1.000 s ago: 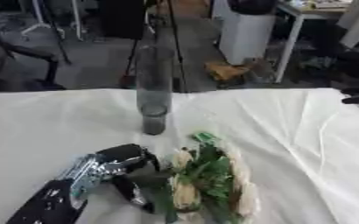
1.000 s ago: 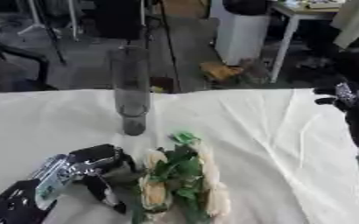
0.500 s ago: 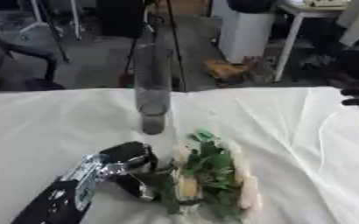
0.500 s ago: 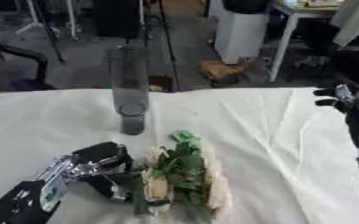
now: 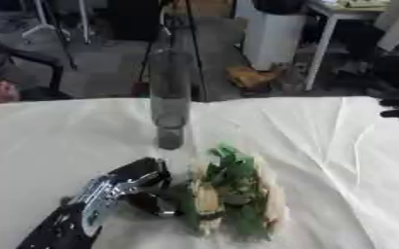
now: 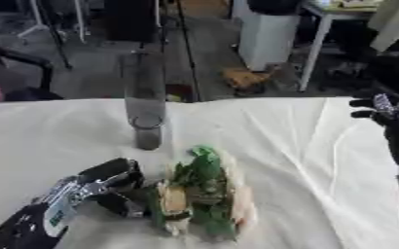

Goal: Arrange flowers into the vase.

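Observation:
A tall clear glass vase [image 5: 169, 97] stands upright on the white cloth, a little left of centre. Just in front of it lies a bunch of flowers [image 5: 233, 194] with pale cream blooms and green leaves, flat on the cloth. My left hand [image 5: 139, 187] comes in from the lower left and sits against the left side of the bunch, its fingers curled toward the stems; whether they hold a stem is hidden. My right hand [image 6: 389, 116] shows at the right edge, raised and far from the flowers, fingers relaxed.
The table is covered by a creased white cloth [image 5: 322, 146]. Beyond the far edge are chairs, a white bin [image 5: 271, 29] and a desk leg on the floor.
The left hand is still about where it was by the flower bunch and the view has hardly shifted. The vase and right hand stay where they were.

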